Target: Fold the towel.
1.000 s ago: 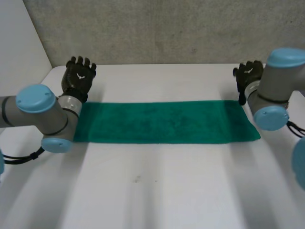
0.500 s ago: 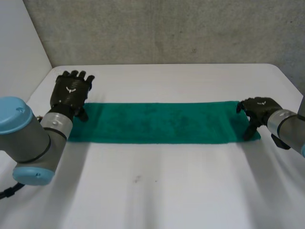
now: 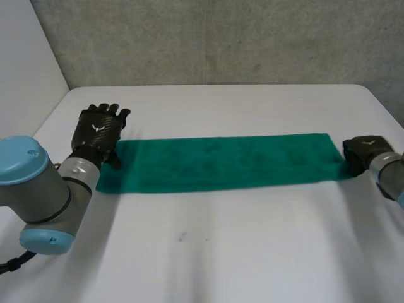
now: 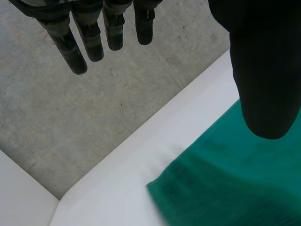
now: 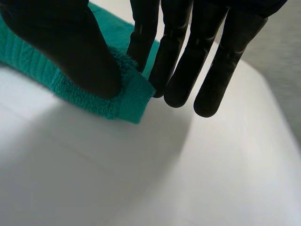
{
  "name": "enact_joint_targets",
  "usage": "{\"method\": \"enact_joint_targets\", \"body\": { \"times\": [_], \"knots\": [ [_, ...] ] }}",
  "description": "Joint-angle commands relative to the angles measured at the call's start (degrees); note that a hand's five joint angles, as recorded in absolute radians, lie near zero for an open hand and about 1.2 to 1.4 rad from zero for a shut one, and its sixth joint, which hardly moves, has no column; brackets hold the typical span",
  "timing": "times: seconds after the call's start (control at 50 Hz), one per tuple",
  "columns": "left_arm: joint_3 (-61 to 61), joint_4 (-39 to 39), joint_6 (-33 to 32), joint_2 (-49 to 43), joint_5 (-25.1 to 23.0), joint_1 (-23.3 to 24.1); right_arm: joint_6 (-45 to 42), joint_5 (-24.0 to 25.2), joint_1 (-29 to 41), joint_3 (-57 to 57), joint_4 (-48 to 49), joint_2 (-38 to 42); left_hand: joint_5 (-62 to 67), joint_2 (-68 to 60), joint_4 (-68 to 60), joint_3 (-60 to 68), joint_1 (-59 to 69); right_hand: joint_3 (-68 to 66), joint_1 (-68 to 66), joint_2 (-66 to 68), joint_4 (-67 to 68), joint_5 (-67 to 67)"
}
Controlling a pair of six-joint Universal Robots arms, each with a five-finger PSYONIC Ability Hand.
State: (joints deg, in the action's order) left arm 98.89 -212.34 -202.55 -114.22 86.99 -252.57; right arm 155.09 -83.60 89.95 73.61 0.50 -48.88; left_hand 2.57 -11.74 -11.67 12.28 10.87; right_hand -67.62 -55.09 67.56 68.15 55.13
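The right hand (image 3: 363,150) is at the right end of the green towel (image 3: 221,163) and has hold of a corner. In the right wrist view its thumb (image 5: 66,47) presses down on top of the cloth, and its straight fingers (image 5: 176,70) close against the corner's edge from the other side, pinching it. The left hand (image 3: 98,131) is at the towel's left end, by the far corner. Its fingers (image 4: 94,42) are straight and spread, holding nothing. Its thumb hangs over the cloth, but whether it touches is unclear. The towel lies flat as a long strip running from left to right across the white worktop (image 3: 240,246), between the two hands.
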Motion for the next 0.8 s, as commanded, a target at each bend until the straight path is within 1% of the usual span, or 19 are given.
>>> {"method": "enact_joint_targets", "body": {
  "times": [0.02, 0.04, 0.06, 0.14, 0.2, 0.28, 0.3, 0.32, 0.34, 0.38, 0.44, 0.46, 0.52, 0.54, 0.6, 0.62, 0.72, 0.78, 0.8],
  "knots": [
    [0.60, 0.09, 0.05, 0.57, 0.02, -0.12, -10.16, -5.35, -5.14, -1.63, -0.32, -2.19, -2.02, 1.19, 1.12, -1.73, -0.32, -12.38, -24.91, 12.44, 11.85, 14.87],
    [0.61, 0.09, 0.05, 0.57, 0.02, -0.12, -12.07, -5.61, -5.66, -1.71, -0.24, -2.10, -2.02, 1.19, 1.12, -1.73, -0.32, -12.38, -24.91, 12.44, 11.85, 14.87],
    [0.61, 0.09, 0.05, 0.66, 0.02, -0.21, -16.01, -5.96, -6.88, -1.89, -0.06, -2.01, -2.02, 1.19, 1.12, -1.73, -0.32, -12.38, -24.91, 12.44, 11.85, 14.87],
    [0.61, 0.09, 0.05, 0.75, 0.02, -0.29, -23.42, -7.45, -7.77, -3.73, 0.12, -2.45, -2.02, 1.19, 1.12, -1.73, -0.32, -12.38, -24.91, 12.44, 11.85, 14.87],
    [0.61, 0.09, 0.05, 0.75, 0.02, -0.29, -23.78, -7.99, -7.33, -5.66, 0.38, -2.71, -2.02, 1.19, 1.12, -1.73, -0.32, -12.38, -24.91, 12.44, 11.85, 14.87],
    [0.78, 0.09, 0.05, 0.75, 0.02, -0.29, -22.03, -6.76, -4.44, -8.12, 0.56, -3.06, -2.02, 1.19, 1.12, -1.73, -0.32, -12.38, -24.91, 12.44, 11.85, 14.87],
    [0.95, 0.09, 0.05, 0.75, 0.02, -0.21, -20.20, -4.58, 0.35, -9.52, 0.64, -3.85, -2.02, 1.19, 1.12, -1.73, -0.32, -12.38, -24.91, 12.44, 11.85, 14.87],
    [1.13, 0.00, 0.05, 0.75, 0.02, -0.12, -20.18, -4.56, 0.40, -9.54, 0.64, -3.86, -2.02, 1.19, 1.12, -1.73, -0.32, -12.38, -24.91, 12.44, 11.85, 14.87],
    [1.13, 0.00, 0.05, 0.75, 0.02, -0.12, -19.83, -3.60, 2.32, -9.97, 0.73, -4.29, -2.02, 1.19, 1.12, -1.73, -0.32, -12.38, -24.91, 12.44, 11.85, 14.87],
    [1.31, 0.00, 0.05, 1.01, 0.02, -0.03, -19.39, 0.78, 9.94, -11.03, 1.87, -5.43, -2.02, 1.19, 1.12, -1.73, -0.32, -12.38, -24.91, 12.44, 11.85, 14.87],
    [1.31, 0.00, 0.05, 1.10, 0.02, -0.03, -19.39, 3.96, 15.41, -11.03, 3.45, -5.61, -2.02, 1.19, 1.12, -1.73, -0.32, -12.38, -24.91, 12.44, 11.85, 14.87],
    [1.40, 0.00, 0.05, 1.19, 0.02, -0.03, -19.21, 5.97, 19.00, -11.03, 4.41, -5.53, -2.02, 1.19, 1.12, -1.73, -0.32, -12.38, -24.91, 12.44, 11.85, 14.87],
    [1.40, 0.00, 0.05, 1.19, 0.02, -0.03, -18.95, 7.65, 22.88, -11.03, 5.47, -5.35, -2.02, 1.19, 1.12, -1.73, -0.32, -12.38, -24.91, 12.44, 11.85, 14.87],
    [1.40, 0.00, 0.05, 1.19, 0.02, -0.12, -19.03, 9.66, 28.47, -11.03, 6.78, -5.00, -2.02, 1.19, 1.12, -1.73, -0.32, -12.38, -24.91, 12.44, 11.85, 14.87],
    [1.40, 0.00, 0.05, 1.19, 0.02, -0.21, -19.04, 11.43, 33.00, -11.03, 8.29, -3.51, -2.02, 1.19, 1.12, -1.73, -0.32, -12.38, -24.91, 12.44, 11.85, 14.87],
    [1.48, 0.00, 0.05, 1.19, 0.02, -0.21, -19.04, 12.57, 35.71, -11.20, 9.33, -1.76, -2.02, 1.19, 1.12, -1.73, -0.32, -12.38, -24.91, 12.44, 11.85, 14.87],
    [1.48, 0.00, 0.05, 1.19, 0.02, -0.12, -19.38, 15.48, 40.47, -11.29, 11.19, 3.70, -2.02, 1.19, 1.12, -1.73, -0.32, -12.38, -24.91, 12.44, 11.85, 14.87],
    [1.48, 0.00, 0.05, 1.19, 0.02, -0.12, -19.74, 15.40, 41.62, -11.29, 11.19, 5.98, -2.02, 1.19, 1.12, -1.73, -0.32, -12.38, -24.91, 12.44, 11.85, 14.87],
    [1.48, 0.00, 0.05, 1.19, 0.02, -0.12, -19.74, 14.87, 41.71, -11.38, 11.19, 6.77, -2.02, 1.19, 1.12, -1.73, -0.32, -10.44, -22.97, 10.50, 9.91, 12.93]
  ]
}}
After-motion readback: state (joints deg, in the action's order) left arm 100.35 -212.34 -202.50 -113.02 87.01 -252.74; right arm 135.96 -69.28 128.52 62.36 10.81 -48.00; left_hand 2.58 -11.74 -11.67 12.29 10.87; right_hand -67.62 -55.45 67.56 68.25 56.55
